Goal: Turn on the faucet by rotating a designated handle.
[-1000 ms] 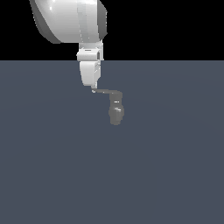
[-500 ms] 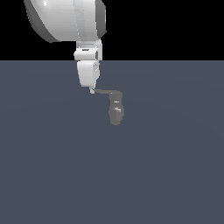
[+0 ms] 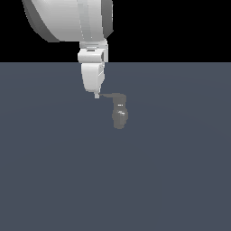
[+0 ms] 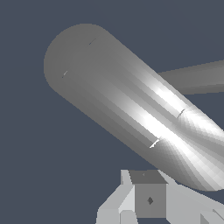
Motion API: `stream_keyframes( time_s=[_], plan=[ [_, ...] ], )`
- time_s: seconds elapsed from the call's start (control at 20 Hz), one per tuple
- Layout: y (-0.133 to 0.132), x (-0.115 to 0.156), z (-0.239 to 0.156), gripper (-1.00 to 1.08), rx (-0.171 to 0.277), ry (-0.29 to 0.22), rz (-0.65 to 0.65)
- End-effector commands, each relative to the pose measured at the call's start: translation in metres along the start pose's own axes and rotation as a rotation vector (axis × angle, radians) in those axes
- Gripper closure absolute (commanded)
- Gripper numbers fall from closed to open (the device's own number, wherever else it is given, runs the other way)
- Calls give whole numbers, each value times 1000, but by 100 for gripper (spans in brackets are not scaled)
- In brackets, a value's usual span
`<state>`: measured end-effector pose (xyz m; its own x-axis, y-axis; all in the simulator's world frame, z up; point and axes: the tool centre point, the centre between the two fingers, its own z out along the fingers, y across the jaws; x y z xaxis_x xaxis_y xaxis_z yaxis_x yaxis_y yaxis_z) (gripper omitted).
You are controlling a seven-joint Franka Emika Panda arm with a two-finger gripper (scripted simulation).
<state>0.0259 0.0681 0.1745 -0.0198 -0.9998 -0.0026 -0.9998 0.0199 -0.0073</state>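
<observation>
The faucet (image 3: 119, 118) is a small grey stubby fixture standing on the dark floor. Its handle (image 3: 113, 96) is a thin grey lever running from the top towards the exterior view's left. My gripper (image 3: 96, 94) hangs straight down from the white arm, its narrow tip at the lever's free end, with the fingers together and holding nothing. In the wrist view a thick grey metal cylinder of the faucet (image 4: 131, 109) lies just beyond my fingertips (image 4: 148, 200). A thinner bar (image 4: 197, 78) branches off behind it.
The flat dark grey floor (image 3: 171, 180) extends all around the faucet. The bulky white arm link (image 3: 67, 18) hangs over the far upper left of the exterior view.
The upper arm has shifted slightly towards the exterior view's left. The gripper tip stays at the handle's end. The handle has turned a little.
</observation>
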Motion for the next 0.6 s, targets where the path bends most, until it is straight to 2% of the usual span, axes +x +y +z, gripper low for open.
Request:
stream_keyframes(
  time_s=[0.0, 0.55],
  plan=[
    [8, 12, 1, 108, -5, 3, 11],
    [36, 28, 1, 108, -7, 3, 10]
  ],
)
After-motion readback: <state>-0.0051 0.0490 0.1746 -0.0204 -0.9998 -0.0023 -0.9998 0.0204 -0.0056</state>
